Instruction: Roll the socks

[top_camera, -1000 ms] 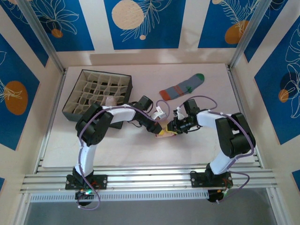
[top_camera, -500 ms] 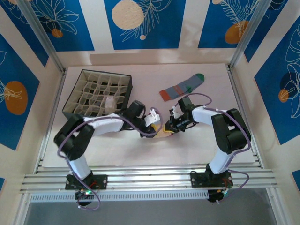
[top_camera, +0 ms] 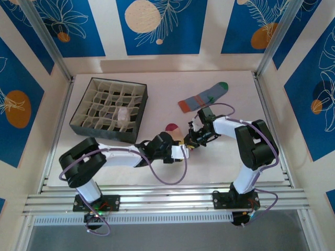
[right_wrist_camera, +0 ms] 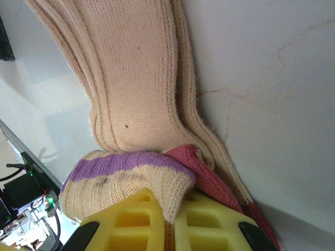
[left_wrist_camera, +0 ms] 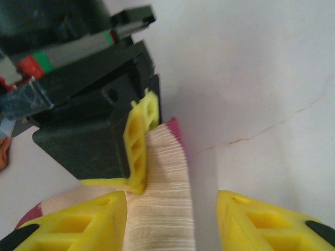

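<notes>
The peach sock (top_camera: 175,131) with a maroon toe lies mid-table between both grippers. My right gripper (top_camera: 190,141) is shut on its cuff end; in the right wrist view the yellow fingers (right_wrist_camera: 141,219) pinch folded peach fabric (right_wrist_camera: 131,78) with a purple stripe and a maroon edge. My left gripper (top_camera: 182,152) sits low at the sock's near side, open. In the left wrist view the ribbed sock (left_wrist_camera: 165,183) rests against the left finger (left_wrist_camera: 78,225), with a gap to the other finger. The grey-blue sock (top_camera: 204,97) lies flat at the back. A pale rolled sock (top_camera: 123,114) sits in the organiser.
A dark organiser box (top_camera: 86,123) with many small cells stands at the back left. The left arm's links stretch low over the front of the table. Metal frame rails run along the near edge.
The left gripper has opened and let go of the peach sock, and it has turned in place. The right gripper keeps its hold.
</notes>
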Action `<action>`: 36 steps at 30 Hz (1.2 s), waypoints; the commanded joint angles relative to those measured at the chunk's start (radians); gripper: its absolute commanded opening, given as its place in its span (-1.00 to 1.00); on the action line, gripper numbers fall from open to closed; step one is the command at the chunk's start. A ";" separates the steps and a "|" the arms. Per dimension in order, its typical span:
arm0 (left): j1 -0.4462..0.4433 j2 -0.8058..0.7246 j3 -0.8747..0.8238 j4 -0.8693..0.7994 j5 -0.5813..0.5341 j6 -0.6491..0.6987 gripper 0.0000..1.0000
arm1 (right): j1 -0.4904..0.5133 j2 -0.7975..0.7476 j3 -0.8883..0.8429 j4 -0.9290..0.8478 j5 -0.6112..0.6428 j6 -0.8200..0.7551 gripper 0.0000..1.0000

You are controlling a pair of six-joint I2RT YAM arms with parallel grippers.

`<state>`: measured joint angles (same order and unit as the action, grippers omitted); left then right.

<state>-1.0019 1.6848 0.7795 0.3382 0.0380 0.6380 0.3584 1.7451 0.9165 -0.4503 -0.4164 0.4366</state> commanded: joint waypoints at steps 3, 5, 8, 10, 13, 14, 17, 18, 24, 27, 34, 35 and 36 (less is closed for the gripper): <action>-0.008 0.080 0.011 0.065 -0.109 0.029 -0.05 | 0.033 0.052 -0.024 -0.073 0.113 0.003 -0.93; -0.009 0.105 0.013 0.073 -0.126 0.028 -0.06 | 0.034 0.057 -0.020 -0.077 0.112 0.001 -0.93; -0.008 0.134 0.014 0.071 -0.154 0.010 -0.16 | 0.038 0.056 -0.017 -0.082 0.113 0.007 -0.91; -0.009 0.141 0.014 0.057 -0.159 -0.002 -0.50 | 0.041 0.051 -0.016 -0.082 0.113 0.010 -0.86; -0.008 0.123 0.004 0.031 -0.125 -0.027 -1.00 | 0.044 0.025 -0.021 -0.073 0.103 0.005 -0.58; -0.006 0.112 -0.005 0.031 -0.101 -0.040 -1.00 | 0.044 0.002 -0.031 -0.055 0.098 0.004 -0.39; 0.020 0.080 -0.033 0.044 0.013 -0.097 -1.00 | 0.032 -0.092 -0.071 0.005 0.061 -0.003 -0.02; 0.038 0.074 -0.038 0.039 0.066 -0.129 -1.00 | 0.023 -0.125 -0.086 0.027 0.045 -0.005 0.02; 0.154 0.103 -0.020 -0.010 0.379 -0.300 -1.00 | -0.037 -0.218 -0.133 0.110 -0.057 -0.016 0.06; 0.213 0.149 -0.012 -0.009 0.498 -0.381 -1.00 | -0.059 -0.185 -0.127 0.132 -0.102 -0.025 0.06; 0.287 0.251 0.070 -0.122 0.665 -0.481 -1.00 | -0.062 -0.100 -0.098 0.176 -0.150 -0.035 0.06; 0.295 0.260 0.076 -0.126 0.676 -0.495 -1.00 | -0.062 -0.088 -0.091 0.174 -0.152 -0.038 0.05; 0.301 0.269 0.082 -0.126 0.681 -0.512 -1.00 | -0.060 -0.076 -0.083 0.173 -0.154 -0.042 0.04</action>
<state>-0.7170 1.8923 0.8616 0.3527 0.6441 0.2047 0.2958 1.6421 0.8024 -0.2901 -0.5156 0.4194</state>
